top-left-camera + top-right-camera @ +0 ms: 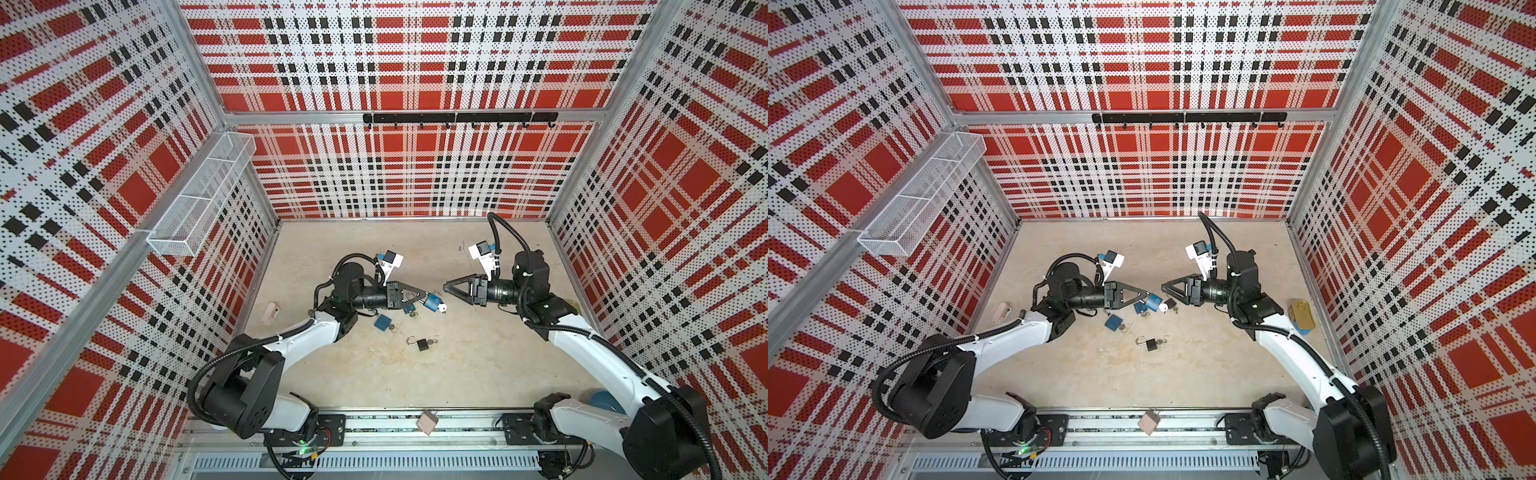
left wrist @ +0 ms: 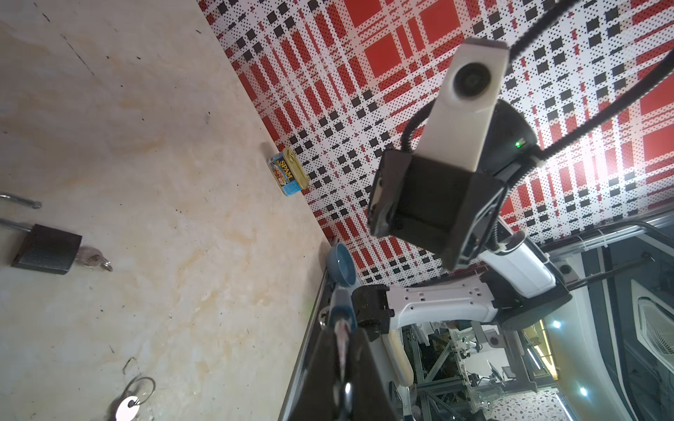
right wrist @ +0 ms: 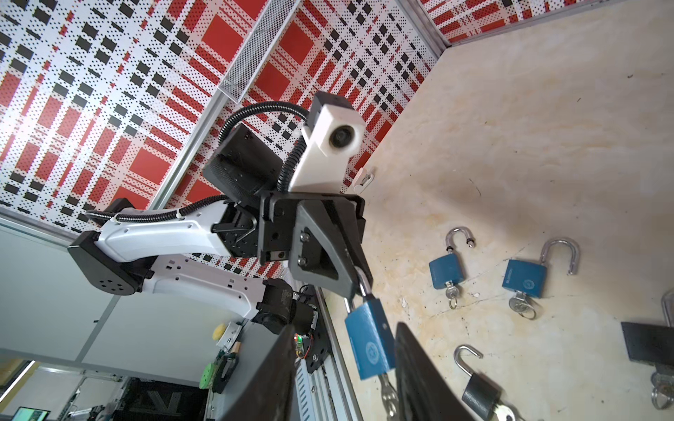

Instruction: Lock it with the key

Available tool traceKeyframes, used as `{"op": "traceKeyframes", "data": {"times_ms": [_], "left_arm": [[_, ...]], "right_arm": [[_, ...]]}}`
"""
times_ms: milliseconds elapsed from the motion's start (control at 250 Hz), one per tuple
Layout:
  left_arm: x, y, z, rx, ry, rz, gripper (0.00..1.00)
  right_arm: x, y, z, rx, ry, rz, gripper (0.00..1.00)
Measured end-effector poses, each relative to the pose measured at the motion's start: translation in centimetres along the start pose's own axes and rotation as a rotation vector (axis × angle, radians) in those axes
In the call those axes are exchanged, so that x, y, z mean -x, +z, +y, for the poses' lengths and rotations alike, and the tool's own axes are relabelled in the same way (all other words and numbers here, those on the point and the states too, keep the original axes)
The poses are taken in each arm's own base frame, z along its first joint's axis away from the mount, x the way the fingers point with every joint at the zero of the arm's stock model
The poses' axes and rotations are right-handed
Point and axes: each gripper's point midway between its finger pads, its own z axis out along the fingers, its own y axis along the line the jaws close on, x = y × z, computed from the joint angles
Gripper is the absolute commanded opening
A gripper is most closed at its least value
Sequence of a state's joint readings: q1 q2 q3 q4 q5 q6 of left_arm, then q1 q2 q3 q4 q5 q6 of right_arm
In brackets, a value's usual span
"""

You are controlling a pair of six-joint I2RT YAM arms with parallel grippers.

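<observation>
In both top views the left gripper [image 1: 424,296] is seen near the middle of the table [image 1: 478,374], its fingers closed tight on the shackle of a blue padlock [image 1: 433,302]. A key carrying a white tag [image 1: 442,308] is seen at the lock's far end. The right gripper [image 1: 445,286] is pointed at it from the opposite side, with its fingers parted and nothing held. Its tips are near the tag, and contact cannot be told. Toward the front edge, a loose blue padlock [image 1: 382,322] and a black padlock [image 1: 422,344] with its shackle open are laid on the table. A tin [image 1: 1300,314] is set by the right edge.

In the left wrist view the held lock is seen edge-on beyond the closed fingers [image 2: 317,371]. The black padlock [image 2: 45,249] is shown lying flat with a key in it. The tin [image 2: 288,175] and a blue bowl [image 2: 341,268] are placed along the right edge.

In the right wrist view the blue padlock [image 3: 372,339] is hung by its shackle from the left gripper [image 3: 359,282], with the key [image 3: 386,393] in its base. It is framed between the right gripper's spread fingers [image 3: 270,382]. The loose blue padlock [image 3: 446,269] and a third blue padlock [image 3: 525,279] are shown on the table with shackles open and keys inserted
</observation>
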State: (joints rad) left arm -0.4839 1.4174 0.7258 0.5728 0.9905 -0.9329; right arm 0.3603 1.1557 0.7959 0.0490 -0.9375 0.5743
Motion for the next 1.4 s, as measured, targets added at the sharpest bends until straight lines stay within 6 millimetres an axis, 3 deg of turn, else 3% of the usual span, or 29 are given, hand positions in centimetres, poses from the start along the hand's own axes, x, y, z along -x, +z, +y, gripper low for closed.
{"op": "traceKeyframes", "data": {"times_ms": [244,308,404,736,1172,1401], "left_arm": [[-0.4,0.0,-0.1,0.011,-0.003,0.033,0.0],[-0.5,-0.1,-0.1,0.013,-0.007,0.037,0.0],[-0.2,-0.1,-0.4,0.014,-0.004,0.036,0.0],[0.9,-0.2,-1.5,0.008,0.025,0.017,0.0],[1.7,-0.2,-1.8,0.017,0.033,-0.003,0.0],[2.0,-0.3,-1.8,0.02,0.04,-0.013,0.0]], "right_arm": [[-2.1,0.2,-1.0,0.03,0.072,0.025,0.31],[-2.2,0.3,-1.0,0.044,0.078,0.027,0.32],[-2.0,0.4,-0.7,0.067,0.078,0.026,0.41],[-2.6,0.5,-0.4,0.115,0.099,0.037,0.38],[-2.5,0.9,-0.5,0.157,0.122,0.042,0.08],[-2.5,0.9,-0.5,0.165,0.129,0.04,0.14]]}}
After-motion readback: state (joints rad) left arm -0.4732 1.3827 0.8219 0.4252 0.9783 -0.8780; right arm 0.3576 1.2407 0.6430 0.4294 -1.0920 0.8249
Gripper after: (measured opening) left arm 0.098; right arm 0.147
